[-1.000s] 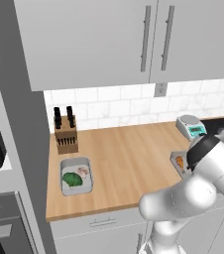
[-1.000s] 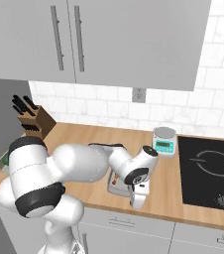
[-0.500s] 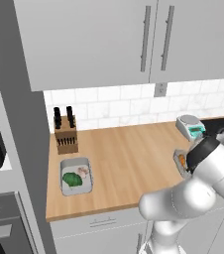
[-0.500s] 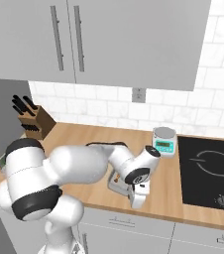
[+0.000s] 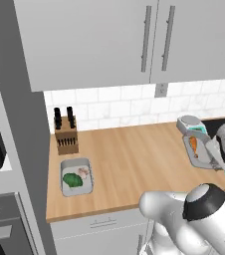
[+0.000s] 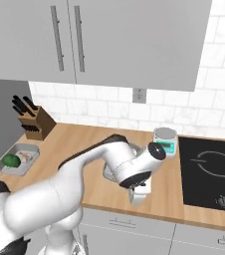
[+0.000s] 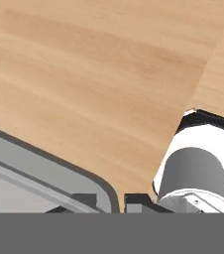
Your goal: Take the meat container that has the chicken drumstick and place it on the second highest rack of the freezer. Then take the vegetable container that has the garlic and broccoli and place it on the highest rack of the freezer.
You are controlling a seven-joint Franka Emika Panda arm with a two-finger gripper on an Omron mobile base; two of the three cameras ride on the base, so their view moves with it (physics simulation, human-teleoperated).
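The two dark fingertips (image 7: 136,200) stand close together, one on each side of the thin rim of the grey meat container (image 7: 39,176), pinching that rim near the container's rounded corner. The gripper (image 7: 116,201) is closed on the container's wall, and the wood of the worktop (image 7: 99,74) runs beyond it.

In the left base view the meat container (image 5: 202,155) lies toward the right end of the worktop (image 5: 134,159), just in front of a small kitchen scale (image 5: 188,124) that stands at the back edge near the wall. The orange-brown chicken drumstick (image 5: 193,145) lies inside it, at the end nearest the scale. The white arm reaches to the container's right side.

The vegetable container (image 5: 76,177) lies well apart from it, near the worktop's left front corner, with the dark green broccoli (image 5: 72,181) and the pale garlic (image 5: 84,172) side by side inside. A knife block (image 5: 65,135) stands behind it, near the back left corner. A black cooktop (image 6: 211,174) is set in at the worktop's right end.
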